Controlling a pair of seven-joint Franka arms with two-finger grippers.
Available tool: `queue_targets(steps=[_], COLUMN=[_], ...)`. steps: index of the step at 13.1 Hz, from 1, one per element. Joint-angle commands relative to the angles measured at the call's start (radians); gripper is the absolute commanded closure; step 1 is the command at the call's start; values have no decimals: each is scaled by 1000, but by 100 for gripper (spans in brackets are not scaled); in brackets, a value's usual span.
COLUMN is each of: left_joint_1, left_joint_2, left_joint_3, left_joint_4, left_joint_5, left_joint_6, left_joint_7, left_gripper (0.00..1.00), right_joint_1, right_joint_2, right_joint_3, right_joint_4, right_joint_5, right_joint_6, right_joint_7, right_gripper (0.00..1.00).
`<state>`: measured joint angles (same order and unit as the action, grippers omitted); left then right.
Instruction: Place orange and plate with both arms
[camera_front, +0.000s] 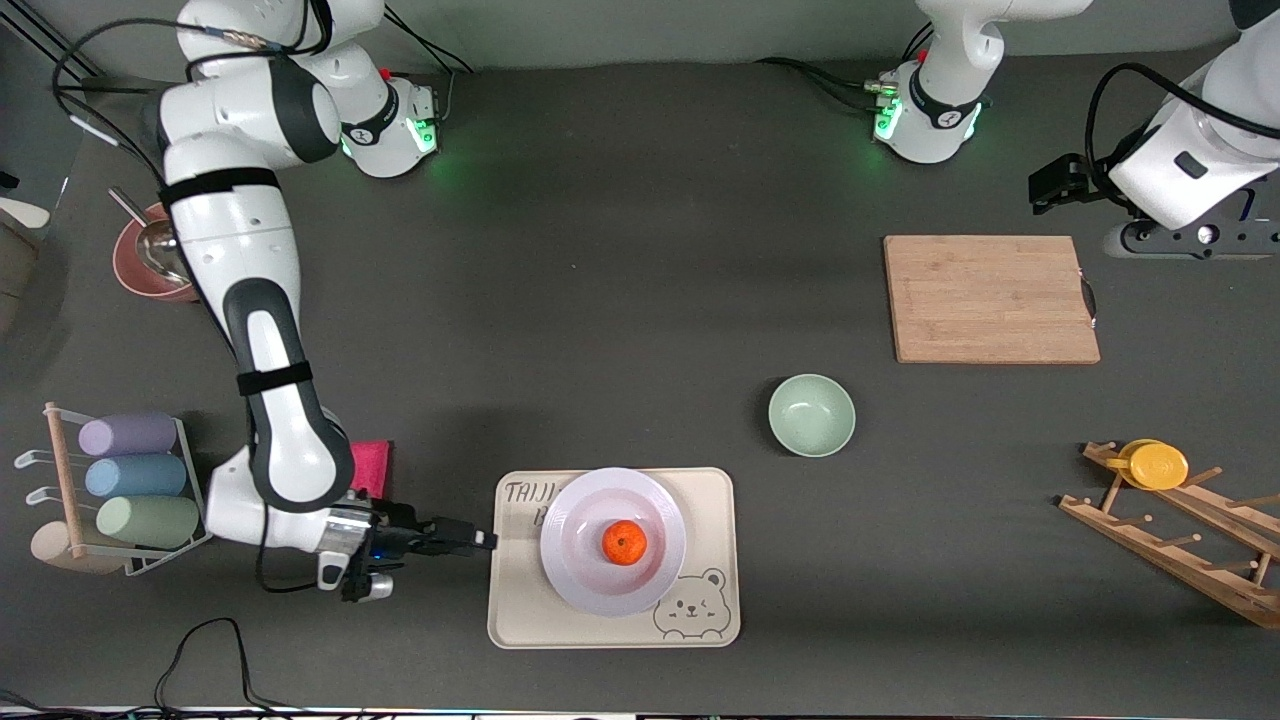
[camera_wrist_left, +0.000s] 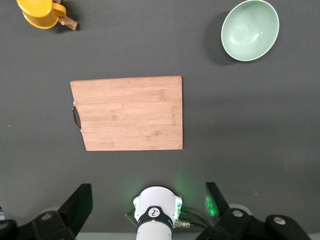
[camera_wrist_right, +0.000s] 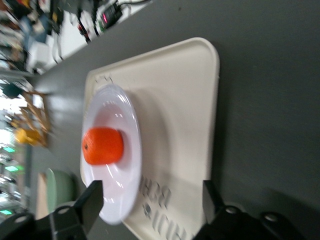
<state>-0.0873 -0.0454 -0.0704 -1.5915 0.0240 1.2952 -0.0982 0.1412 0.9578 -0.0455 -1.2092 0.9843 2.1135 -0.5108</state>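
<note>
The orange (camera_front: 624, 542), round and dimpled with no long axis, sits mid-plate (camera_front: 585, 585). The glossy white plate lies flat on the cream tray (camera_front: 710, 500). Right end effector (camera_front: 484, 541) released beside the tray; left end effector (camera_wrist_left: 147, 212) released above the board (camera_wrist_left: 127, 113).

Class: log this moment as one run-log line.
orange: on plate | plate: on tray | right hand: open, beside tray | left hand: open, waiting
</note>
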Motion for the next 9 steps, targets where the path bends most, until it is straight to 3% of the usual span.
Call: queue_targets(steps=[1, 7, 9], left_joint_1=[-5, -3, -2], left_joint_2=[25, 27, -2], left_joint_3=[4, 6, 6], left_joint_4=[21, 13, -39], left_joint_5=[1, 1, 4], left_joint_6=[-8, 27, 99], left_joint_7=[0, -4, -14], left_gripper=[0, 0, 0], right_joint_1=[-34, -89, -92], right_joint_2=[-212, -595, -713], right_joint_3=[-13, -28, -27], right_joint_4=[-153, -239, -268], right_joint_5=[-232, -703, -803], right_joint_6=[-111, -418, -493], right_joint_7=[86, 386, 455], right_gripper=[0, 0, 0])
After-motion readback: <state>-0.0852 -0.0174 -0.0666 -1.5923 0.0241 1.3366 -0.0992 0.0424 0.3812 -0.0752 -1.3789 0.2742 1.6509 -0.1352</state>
